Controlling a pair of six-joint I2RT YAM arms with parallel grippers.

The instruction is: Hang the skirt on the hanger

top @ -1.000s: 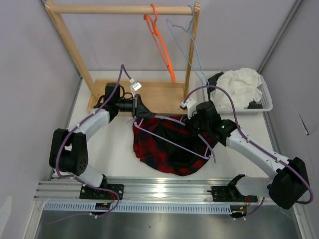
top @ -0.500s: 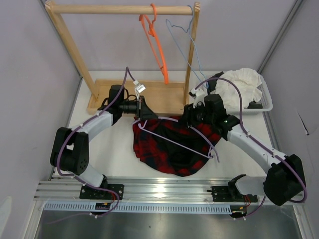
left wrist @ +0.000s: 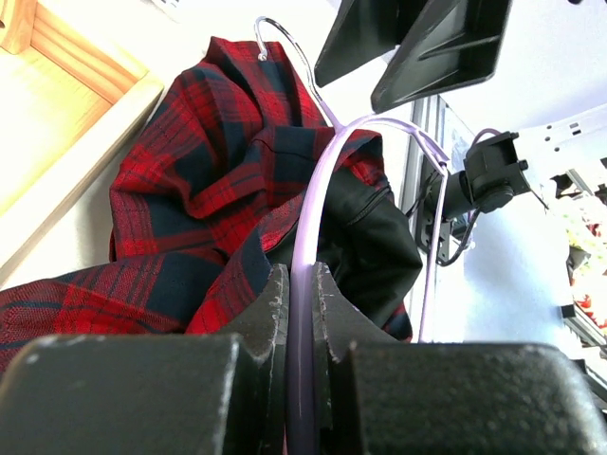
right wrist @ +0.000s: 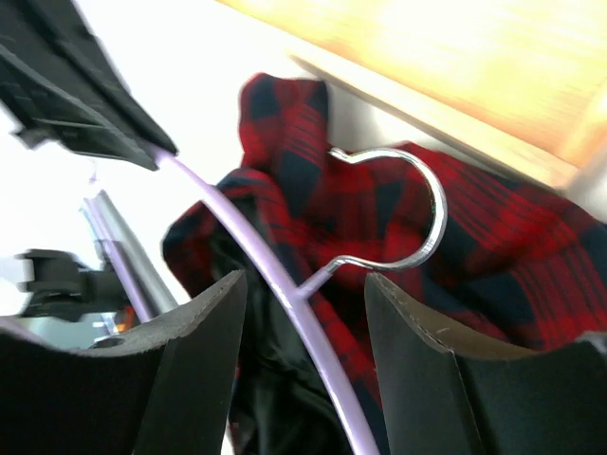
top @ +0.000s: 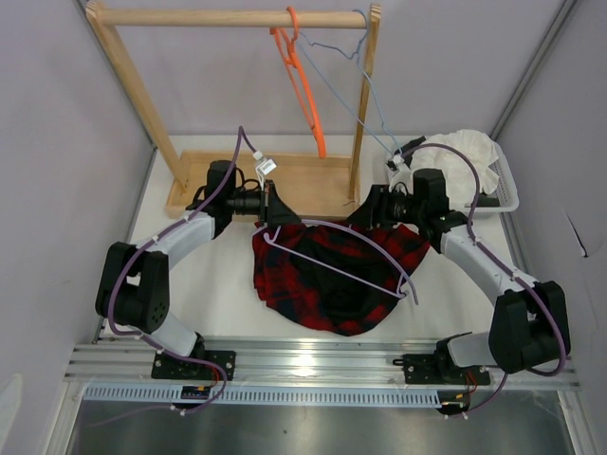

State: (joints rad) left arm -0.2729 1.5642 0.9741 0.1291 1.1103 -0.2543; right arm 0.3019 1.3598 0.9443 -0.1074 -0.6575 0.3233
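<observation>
Left tool [top: 276,214]: squeezed tight on one arm of the purple hanger [top: 334,270]. The thin bar is pinched between its two fingers [left wrist: 270,303]. It sits at 11 o'clock of the skirt.
Right tool [top: 364,214]: jaws spread well apart and holding nothing. The hanger's arm and the foot of its metal hook [right wrist: 417,223] run through the gap. I cannot tell whether either finger touches them. It sits at 1 o'clock of the skirt, facing the left tool.
Purple hanger: lies slanted over the skirt, with one arm in the left tool and the far corner poking past the cloth at 4 o'clock.
Skirt [top: 327,284]: red and black plaid with dark lining showing, crumpled in a heap in the middle of the desk [top: 213,284] under the hanger frame. I cannot tell whether any cloth passes through the frame.
Rack [top: 128,85]: wooden and standing at 12 o'clock. An orange hanger [top: 303,95] and a blue hanger [top: 332,78] hang from its rail.
Basket [top: 512,194]: white, at 2 o'clock, heaped with white cloth [top: 455,161].
</observation>
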